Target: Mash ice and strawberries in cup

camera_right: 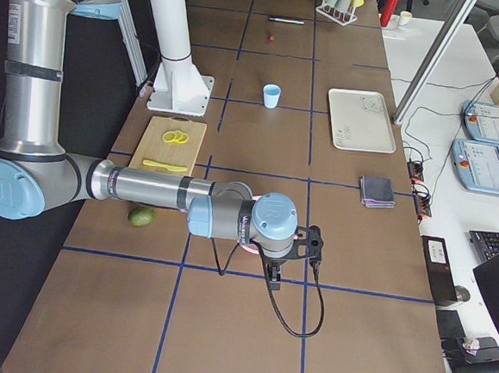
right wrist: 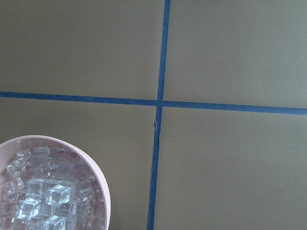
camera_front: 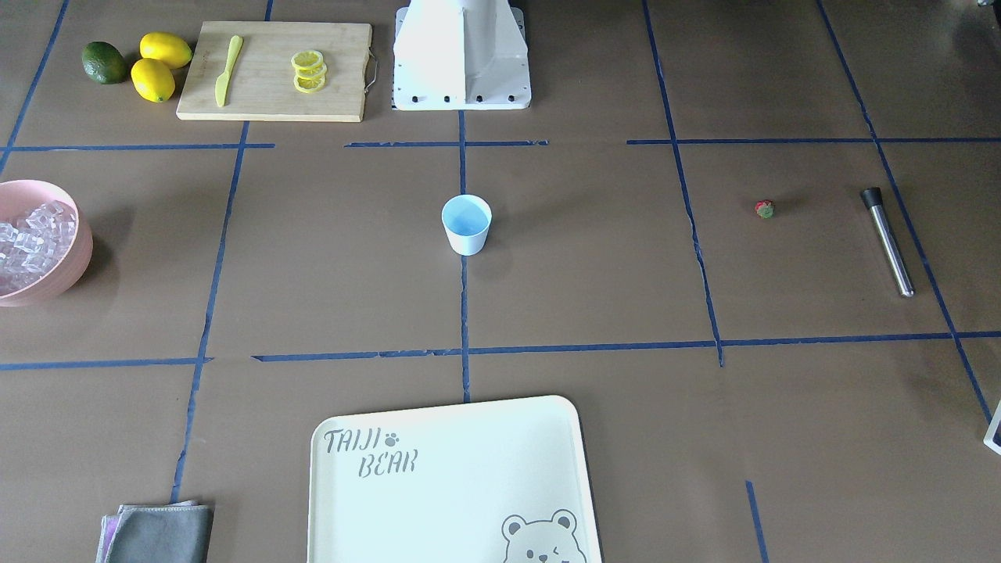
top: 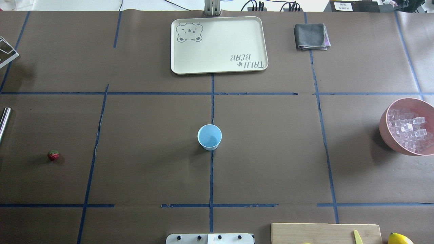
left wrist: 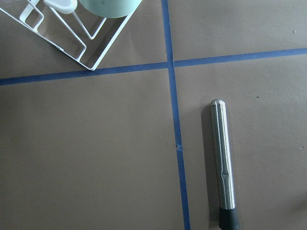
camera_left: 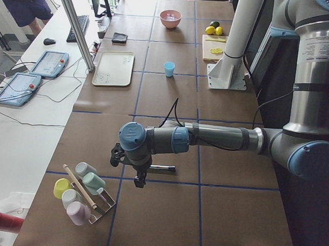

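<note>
Loading not yet begun: cup (camera_front: 467,224) empty. Next, ice (camera_front: 31,238) and strawberry (camera_front: 765,209) go in. Jaws' opening: both wide open.

Both the left gripper (camera_left: 139,180) and right gripper (camera_right: 274,282) are open; the pink bowl (camera_front: 78,254) is cropped.

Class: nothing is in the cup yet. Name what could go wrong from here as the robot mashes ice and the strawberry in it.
1. The cup is small and stands free at mid-table; pressing the steel muddler into it may tip or slide it.
2. The strawberry is tiny and rounded; it may roll out of a grasp.
3. The ice is heaped and glassy in the pink bowl; cubes may slip or spill.
</note>
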